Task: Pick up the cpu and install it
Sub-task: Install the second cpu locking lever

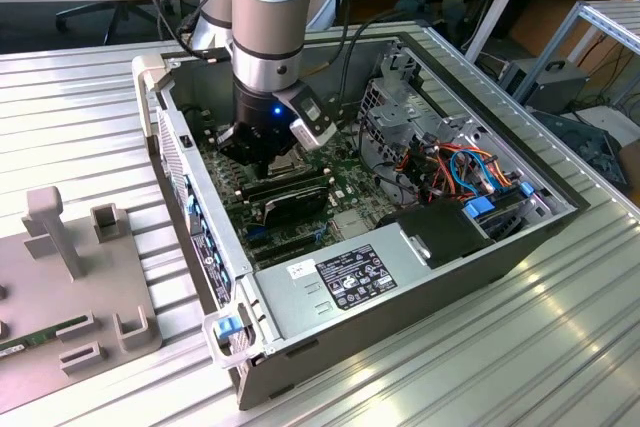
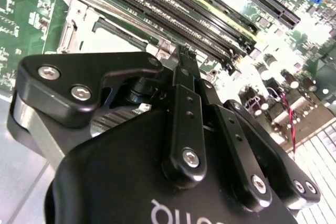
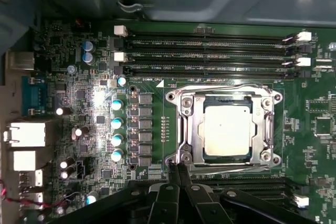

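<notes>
The small flat square chip with a dull silver-grey metal top, the cpu [image 3: 227,129], sits inside the shiny square metal socket frame [image 3: 185,124] on the green circuit board [image 3: 147,145]. In the first wrist view it lies flat in the frame, so it looks put in its place already. I cannot tell if the frame is locked down.

The black gripper [image 3: 177,167] hangs just beside one corner of the frame. Its two thin black fingers [image 3: 172,170] are pressed together with no gap, and nothing is between them. In the second wrist view the gripper [image 2: 185,56] looks the same, clenched tight and holding nothing.

I think the cpu is very light and stiff, like a thin tile. Its metal top is smooth, so it may be slippery. It is likely easy to hurt, most of all on its underside. The best place to hold it is by two opposite edges.

The first wrist view looks straight down on the cpu and the long black memory slots [image 3: 210,56] near it. The exterior view shows the silver robot arm [image 1: 270,27] reaching down into the open grey computer case [image 1: 330,307], which lies on a ribbed metal table [image 1: 80,107]. A grey parts tray [image 1: 70,277] sits at the exterior view's left.
</notes>
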Robot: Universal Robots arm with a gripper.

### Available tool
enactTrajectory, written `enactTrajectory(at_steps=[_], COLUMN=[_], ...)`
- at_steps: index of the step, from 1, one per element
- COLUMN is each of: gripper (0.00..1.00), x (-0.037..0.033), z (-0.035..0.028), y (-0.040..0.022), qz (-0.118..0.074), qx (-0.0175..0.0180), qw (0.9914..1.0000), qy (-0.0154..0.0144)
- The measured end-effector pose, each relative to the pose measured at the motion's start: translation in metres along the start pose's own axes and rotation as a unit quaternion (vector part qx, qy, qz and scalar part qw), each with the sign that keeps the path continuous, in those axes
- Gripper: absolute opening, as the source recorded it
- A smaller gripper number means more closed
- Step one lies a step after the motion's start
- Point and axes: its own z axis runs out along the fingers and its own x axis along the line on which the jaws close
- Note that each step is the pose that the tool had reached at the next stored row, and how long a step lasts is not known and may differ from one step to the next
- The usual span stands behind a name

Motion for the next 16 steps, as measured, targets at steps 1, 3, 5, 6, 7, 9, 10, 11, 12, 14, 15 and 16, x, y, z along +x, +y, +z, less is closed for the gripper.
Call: enactTrajectory(at_steps=[1, 3, 5, 6, 7, 9, 10, 11, 12, 14, 15, 16], gripper=[0.11, 0.11, 0.11, 0.11, 0.11, 0.11, 0.11, 0.11, 0.11, 0.11, 0.11, 0.11], x=[-0.0001, -0.0003, -0.0005, -0.0018, -0.0030, -0.0085, -0.0117, -0.0142, -0.0177, -0.0229, -0.0255, -0.0302], z=[-0.0022, -0.0059, -0.0059, -0.0060, -0.0059, -0.0055, -0.0052, -0.0050, -0.0047, -0.0044, -0.0042, -0.0039], y=[0.0000, 0.0000, 0.0001, 0.0001, 0.0000, 0.0000, 0.0001, 0.0000, 0.0000, 0.0000, 0.0000, 0.0000], qz=[0.000, 0.000, 0.000, 0.000, 0.000, 0.000, 0.000, 0.000, 0.000, 0.000, 0.000, 0.000], qx=[0.0001, 0.0000, -0.0001, 0.0000, 0.0001, 0.0000, 0.0000, 0.0000, 0.0000, 0.0000, 0.0000, 0.0000], qw=[1.00000, 1.00000, 1.00000, 1.00000, 1.00000, 1.00000, 1.00000, 1.00000, 1.00000, 1.00000, 1.00000, 1.00000], qy=[0.0000, 0.0000, 0.0000, 0.0001, 0.0001, 0.0001, 0.0000, 0.0000, 0.0000, 0.0000, 0.0000, 0.0000])
